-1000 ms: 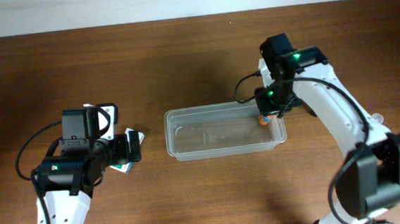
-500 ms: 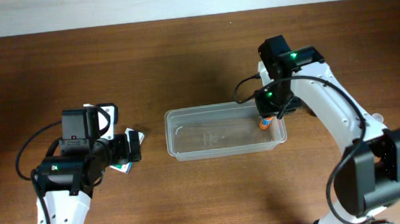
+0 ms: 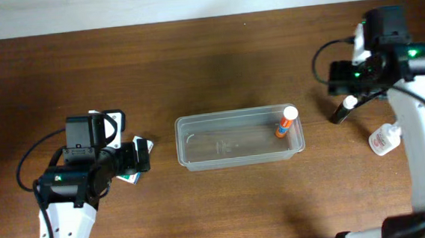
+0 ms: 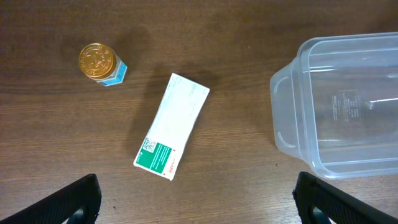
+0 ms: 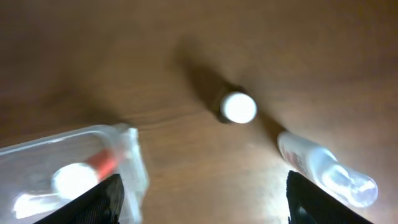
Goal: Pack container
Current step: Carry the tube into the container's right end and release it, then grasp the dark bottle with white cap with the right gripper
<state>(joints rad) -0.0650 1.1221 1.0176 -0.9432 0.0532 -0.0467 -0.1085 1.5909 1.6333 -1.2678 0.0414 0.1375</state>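
Right wrist | right hand [image 5: 202, 202] spread open, empty | white-capped bottle [image 5: 239, 107] upright just ahead, nearly centred | container [image 5: 132, 163] to left

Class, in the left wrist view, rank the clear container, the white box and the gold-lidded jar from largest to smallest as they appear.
1. clear container, even partly cropped
2. white box
3. gold-lidded jar
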